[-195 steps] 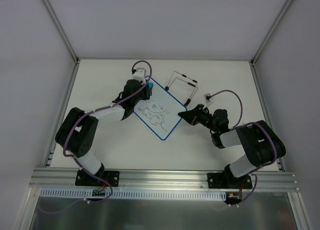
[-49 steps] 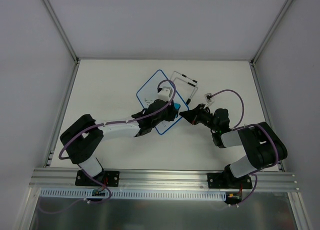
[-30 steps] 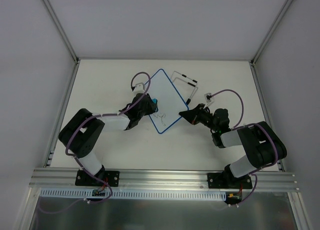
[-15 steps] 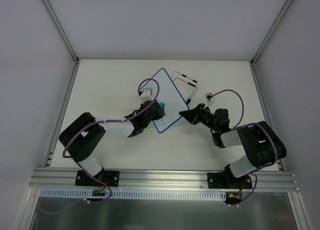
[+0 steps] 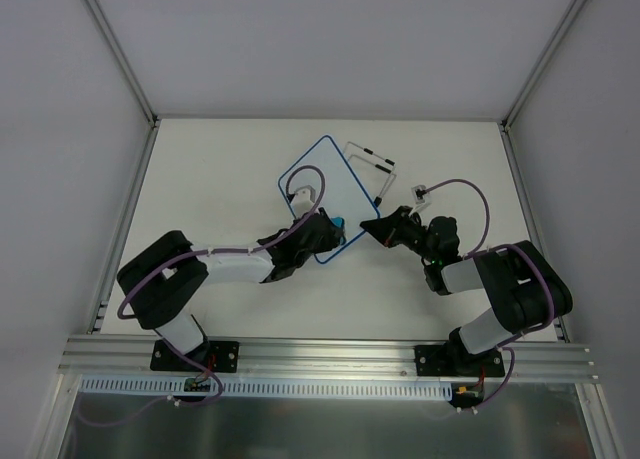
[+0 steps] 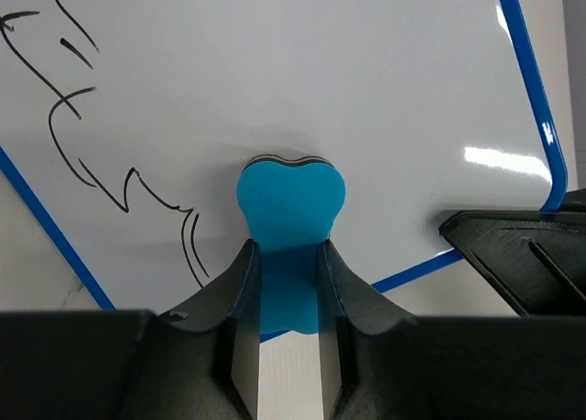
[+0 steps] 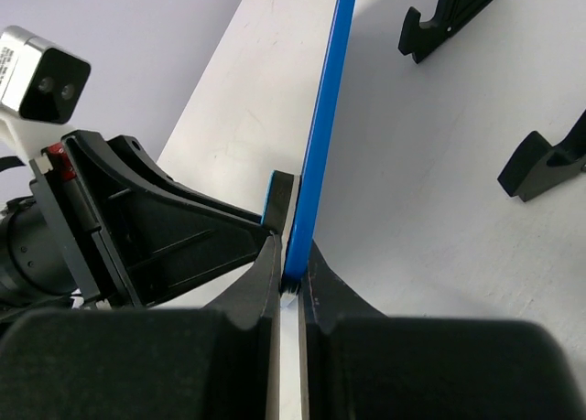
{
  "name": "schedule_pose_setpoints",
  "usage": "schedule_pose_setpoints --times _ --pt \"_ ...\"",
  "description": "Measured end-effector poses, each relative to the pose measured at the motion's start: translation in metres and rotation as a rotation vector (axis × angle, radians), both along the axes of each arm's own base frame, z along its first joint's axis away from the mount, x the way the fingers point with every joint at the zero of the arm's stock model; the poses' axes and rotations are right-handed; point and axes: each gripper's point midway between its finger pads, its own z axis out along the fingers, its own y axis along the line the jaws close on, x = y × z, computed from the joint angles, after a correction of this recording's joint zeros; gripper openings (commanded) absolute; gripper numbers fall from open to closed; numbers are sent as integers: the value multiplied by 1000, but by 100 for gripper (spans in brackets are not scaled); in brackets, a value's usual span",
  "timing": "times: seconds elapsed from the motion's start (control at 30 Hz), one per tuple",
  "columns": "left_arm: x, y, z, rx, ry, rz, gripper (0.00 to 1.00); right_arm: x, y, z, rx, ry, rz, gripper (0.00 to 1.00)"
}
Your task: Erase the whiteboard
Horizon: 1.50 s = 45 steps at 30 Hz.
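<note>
The whiteboard is mid-table, white with a blue rim and black lines near one edge. The left gripper pinches a blue eraser against it. The right gripper pinches its rim.

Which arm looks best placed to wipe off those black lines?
Left: the left gripper holds the eraser on the whiteboard beside the lines; the right gripper pinches the rim.

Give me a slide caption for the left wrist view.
Left hand holds a blue bone-shaped eraser against the blue-rimmed whiteboard.
</note>
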Motion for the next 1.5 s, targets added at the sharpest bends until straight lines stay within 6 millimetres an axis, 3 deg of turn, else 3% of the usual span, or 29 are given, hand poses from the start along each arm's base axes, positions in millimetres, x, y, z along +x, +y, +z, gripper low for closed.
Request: schedule_pose_setpoints --times 0.17,0.37,0.47,0.7,0.97,1.37,1.5 --pt "16 11 -5 -92 44 37 0 3 -2 0 -2 -2 -20 0" --pt "50 49 -24 -130 77 155 0 4 -2 1 -2 -13 -20 0" --pt "58 55 -29 -144 82 183 0 4 -2 2 -5 -23 -21 0" --pt "64 57 -30 -160 75 197 0 5 -2 3 -8 -30 -24 0" --pt "75 84 -46 -141 106 276 0 4 -1 4 -7 -44 -14 0" --pt "73 82 -47 -123 98 271 0 3 0 5 -8 -52 -3 0" --pt "64 75 -44 -84 73 264 0 3 0 6 -7 -54 -2 0"
